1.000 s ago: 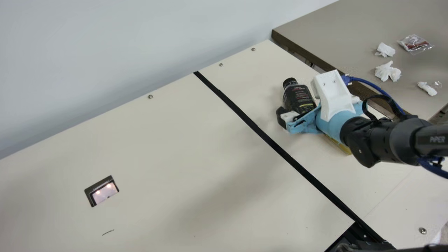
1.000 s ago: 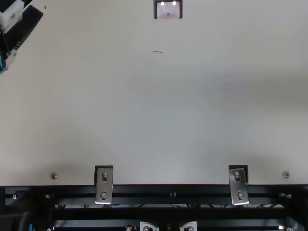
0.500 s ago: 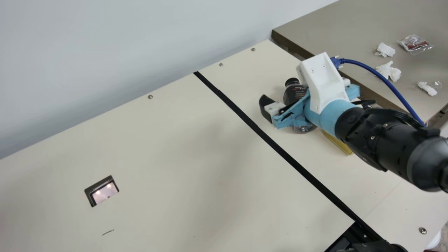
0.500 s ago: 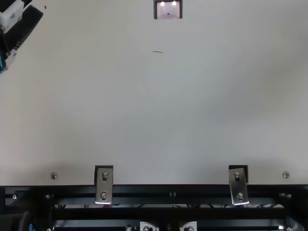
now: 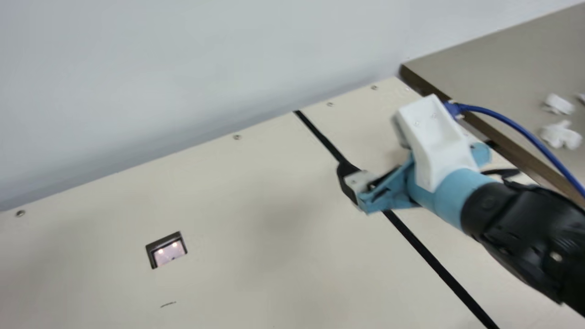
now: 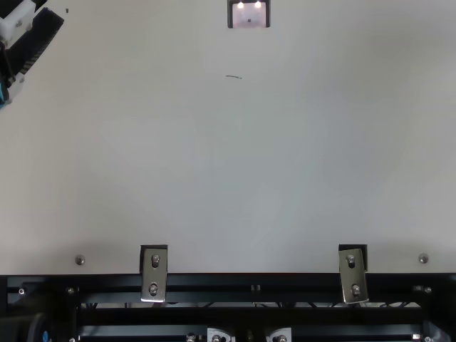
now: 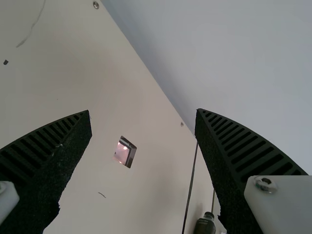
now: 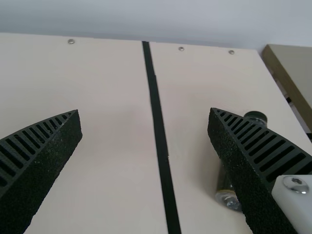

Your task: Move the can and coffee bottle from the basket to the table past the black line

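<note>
In the main view my right gripper (image 5: 388, 187) hangs over the black line (image 5: 441, 269), one black finger showing. The right wrist view has my right gripper (image 8: 145, 114) open, nothing between its fingers. The dark coffee bottle (image 8: 227, 192) lies on its side on the table right of the black line (image 8: 163, 156), partly hidden behind one finger. My left gripper (image 6: 32, 43) is at the top view's upper left corner. In the left wrist view my left gripper (image 7: 143, 114) stands open and empty, with the bottle (image 7: 205, 225) far off beside one finger.
A pale wall (image 5: 183, 68) runs along the table's far edge. A grey-brown side table (image 5: 516, 64) with crumpled white tissues (image 5: 560, 135) adjoins at the right. A small square opening (image 5: 167, 250) lies left of the line, and a metal rail (image 6: 249, 283) borders the near edge.
My right gripper opened and came away from the bottle, shifting left toward the black line. The main view's camera has turned. My left gripper has kept still in the top view.
</note>
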Motion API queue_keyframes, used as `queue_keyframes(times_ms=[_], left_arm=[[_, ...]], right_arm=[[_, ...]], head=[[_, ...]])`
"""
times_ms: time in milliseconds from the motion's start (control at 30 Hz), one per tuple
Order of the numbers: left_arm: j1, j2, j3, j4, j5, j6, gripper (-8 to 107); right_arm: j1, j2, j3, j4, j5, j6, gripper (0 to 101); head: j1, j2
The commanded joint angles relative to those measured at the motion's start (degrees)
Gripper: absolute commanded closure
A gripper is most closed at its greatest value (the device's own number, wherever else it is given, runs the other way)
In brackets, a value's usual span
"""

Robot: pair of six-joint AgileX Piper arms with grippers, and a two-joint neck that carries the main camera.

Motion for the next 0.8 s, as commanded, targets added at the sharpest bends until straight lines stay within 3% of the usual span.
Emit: queue_keyframes(times_ms=[0,133,267,300,433,767], left_arm=[[0.0,0.0,0.0,0.0,0.0,0.0,9],[0.0,0.0,0.0,0.0,0.0,0.0,9],[0.0,0.0,0.0,0.0,0.0,0.0,9],[0.0,0.0,0.0,0.0,0.0,0.0,9],[0.0,0.0,0.0,0.0,0.0,0.0,9],[-0.74,-1.29,0.37,2.33,-1.39,-0.54,9]], right_arm=[[4.26,-2.45,-1.93,6.16,9.26,-6.08,0],[6.19,-5.39,-4.41,10.23,15.15,-11.02,0],[7.0,-7.35,-5.53,11.47,18.47,-14.48,0],[6.88,-6.97,-5.4,11.42,16.11,-12.67,0],[6.94,-7.46,-5.51,11.59,19.07,-14.53,0],[6.69,-7.95,-5.5,12.37,19.43,-15.33,0]], head=[[-2.14,2.76],[-3.34,8.08],[-3.51,9.39],[-3.51,9.39],[-3.51,9.39],[-3.51,9.39]])
